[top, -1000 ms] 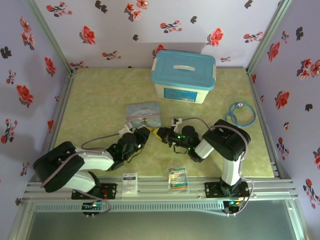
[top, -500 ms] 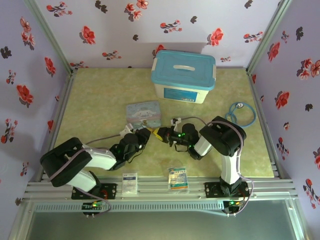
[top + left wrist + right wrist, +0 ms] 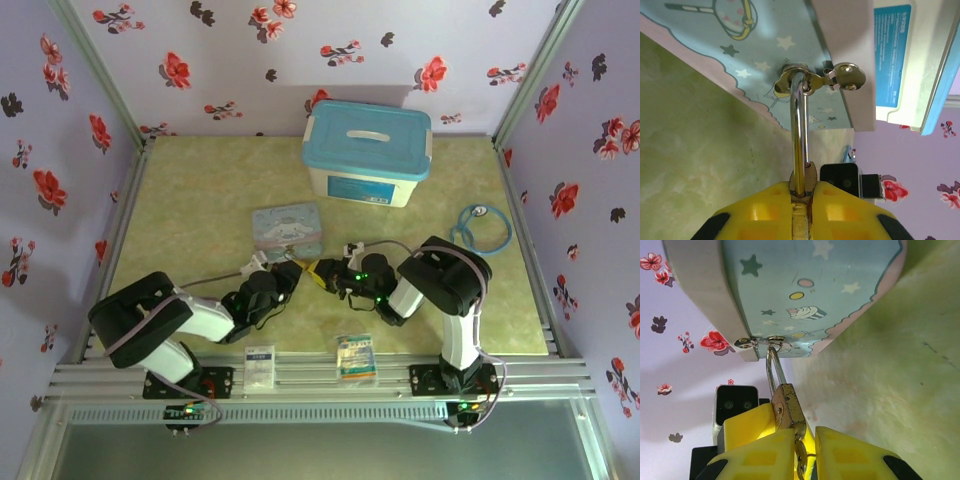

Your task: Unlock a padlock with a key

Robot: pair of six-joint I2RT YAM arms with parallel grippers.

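Pale green mat [image 3: 190, 200], white storage box with blue lid [image 3: 367, 150] at far edge, light-blue cartoon tin [image 3: 287, 228] mid-mat, blue stethoscope [image 3: 480, 210] coiled right of it, two small packets [image 3: 260, 364] [image 3: 356, 358] on near rail, lilac floral walls [image 3: 230, 50]

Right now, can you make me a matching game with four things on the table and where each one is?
Things:
1. box with the blue lid
2. cartoon tin
3. stethoscope
4. padlock

Places:
A. hooked on the tin's clasp
B. at the back of the table
C. on the right side of the table
D. in the middle of the table

Pairs: 1-B, 2-D, 3-C, 4-A
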